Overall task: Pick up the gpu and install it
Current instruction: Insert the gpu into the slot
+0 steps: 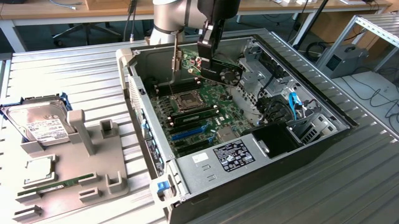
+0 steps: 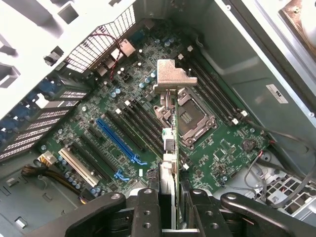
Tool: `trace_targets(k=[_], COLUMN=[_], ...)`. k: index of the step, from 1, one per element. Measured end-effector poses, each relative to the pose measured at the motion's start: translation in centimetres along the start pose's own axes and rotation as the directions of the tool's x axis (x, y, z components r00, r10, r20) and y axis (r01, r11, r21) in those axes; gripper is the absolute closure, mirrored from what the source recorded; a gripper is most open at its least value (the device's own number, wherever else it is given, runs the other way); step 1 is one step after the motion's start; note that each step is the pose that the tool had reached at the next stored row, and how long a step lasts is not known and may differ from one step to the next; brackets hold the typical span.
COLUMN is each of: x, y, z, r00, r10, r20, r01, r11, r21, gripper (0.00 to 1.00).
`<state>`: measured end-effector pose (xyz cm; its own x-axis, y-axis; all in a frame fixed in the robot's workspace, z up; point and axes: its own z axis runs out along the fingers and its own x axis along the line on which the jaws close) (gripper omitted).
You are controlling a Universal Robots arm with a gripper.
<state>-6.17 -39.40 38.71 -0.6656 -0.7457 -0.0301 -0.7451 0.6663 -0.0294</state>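
Metal table [image 1: 74, 74]; pincer [image 2: 169, 191] clamps gpu [image 2: 169, 136] over case [image 1: 262, 184], gripped end hidden.

Robot arm [image 1: 167, 16]: smooth silver-grey metal tube, round in section, w/ a darker grey ring where a joint housing begins; wrist block [image 1: 218, 11] is matte black and boxy; gripper [image 1: 208, 54] is black throughout, narrow; close up from the wrist cam, two flat black fingers [image 2: 146, 212] w/ small round holes down their faces; curved black outer link bars [image 2: 94, 217] on either side, each w/ shiny silver pivot screws [image 2: 117, 196] at the ends.
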Motion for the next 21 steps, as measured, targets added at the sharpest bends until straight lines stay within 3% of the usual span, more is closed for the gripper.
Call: trace_targets(k=[21], x=[0.00], y=[0.00], z=[0.00], r00=[0.9987], r10=[-0.052], r20=[0.0016], r01=[0.052], r11=[0.9987], r21=[-0.0015], gripper=[0.73])
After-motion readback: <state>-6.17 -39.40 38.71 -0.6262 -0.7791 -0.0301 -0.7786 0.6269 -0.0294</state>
